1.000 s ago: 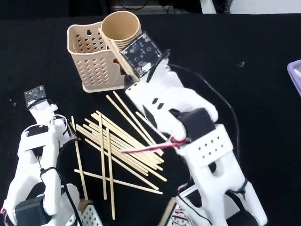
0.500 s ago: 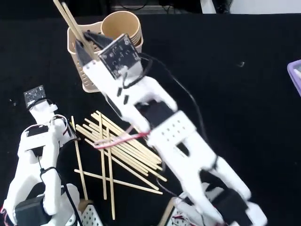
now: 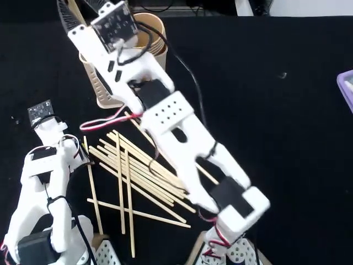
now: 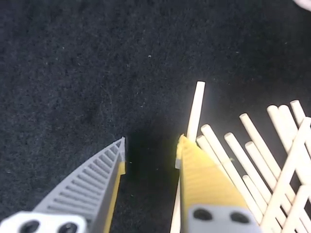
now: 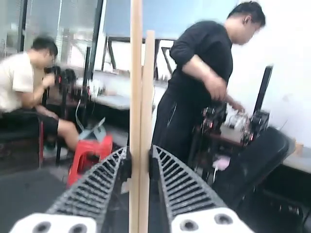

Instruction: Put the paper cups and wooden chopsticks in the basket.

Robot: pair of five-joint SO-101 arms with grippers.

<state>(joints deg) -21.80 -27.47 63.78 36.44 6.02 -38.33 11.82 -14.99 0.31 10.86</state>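
Chopsticks held upright over the basket, upper left of the frame

Right tool [image 5: 140,154] is clamped almost shut on two wooden chopsticks [image 5: 137,87], pale, straight and side by side, above the perforated basket [image 3: 102,98] where the paper cups [image 3: 158,37] already sit stacked. What worries me is that the sticks stand long above the grip, so they could tip on release, catch the rim or the cups, and drop onto the surface [image 3: 265,110]. Left tool [image 4: 150,155] rests open and empty beside the loose pile [image 3: 138,171], left of centre.
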